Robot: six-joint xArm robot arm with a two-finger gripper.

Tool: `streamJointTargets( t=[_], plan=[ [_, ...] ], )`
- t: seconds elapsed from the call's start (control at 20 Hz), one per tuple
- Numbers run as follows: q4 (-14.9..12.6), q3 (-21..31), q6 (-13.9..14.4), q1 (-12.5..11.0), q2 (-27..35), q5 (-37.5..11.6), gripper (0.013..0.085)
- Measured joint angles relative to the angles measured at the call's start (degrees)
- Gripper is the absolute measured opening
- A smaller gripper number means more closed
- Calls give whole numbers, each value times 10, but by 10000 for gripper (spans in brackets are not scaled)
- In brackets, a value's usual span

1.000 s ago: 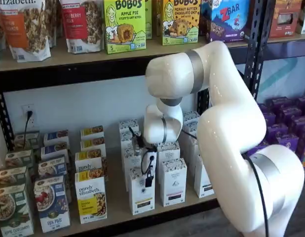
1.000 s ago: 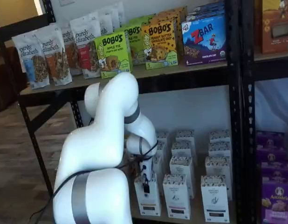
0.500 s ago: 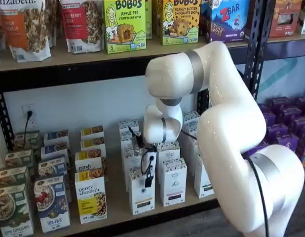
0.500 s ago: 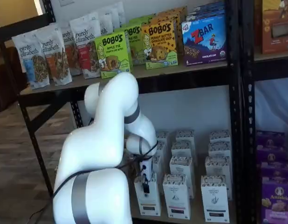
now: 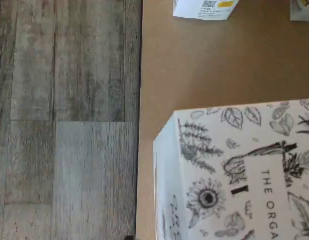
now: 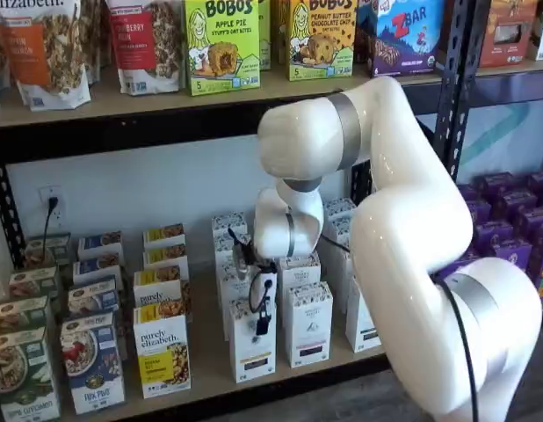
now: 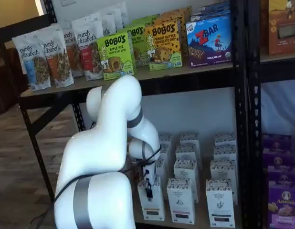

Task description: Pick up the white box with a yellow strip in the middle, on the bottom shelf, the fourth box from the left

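The white box (image 6: 252,350) stands at the front of its row on the bottom shelf (image 6: 206,369); it also shows as the front white box (image 7: 152,202). My gripper (image 6: 263,309) hangs just above and in front of its top, seen again as the gripper (image 7: 148,187), with a black cable beside it. The dark fingers show side-on; they stand wide apart and nothing is held. The wrist view looks straight down on the box's top (image 5: 234,170), printed with botanical drawings, near the tan board's (image 5: 194,65) front edge.
Alike white cartons (image 6: 307,323) stand right and behind. A purely elizabeth box (image 6: 162,352) stands left, then cereal boxes (image 6: 92,360). The upper shelf (image 6: 122,101) carries bags and Bobo's boxes. My white arm (image 6: 403,237) fills the right. Wooden floor (image 5: 64,120) lies beyond the shelf edge.
The wrist and gripper have edged slightly sideways over the box. No box has moved.
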Motion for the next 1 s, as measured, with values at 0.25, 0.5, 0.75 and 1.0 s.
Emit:
streamJointTargets(
  t=[0.25, 0.5, 0.75, 1.0],
  plan=[
    [7, -5, -4, 2, 4, 3, 690],
    [-7, -13, 11, 5, 10, 10, 650],
    [-11, -15, 18, 8, 14, 2, 650],
    [-7, -13, 14, 8, 15, -4, 650]
  ],
)
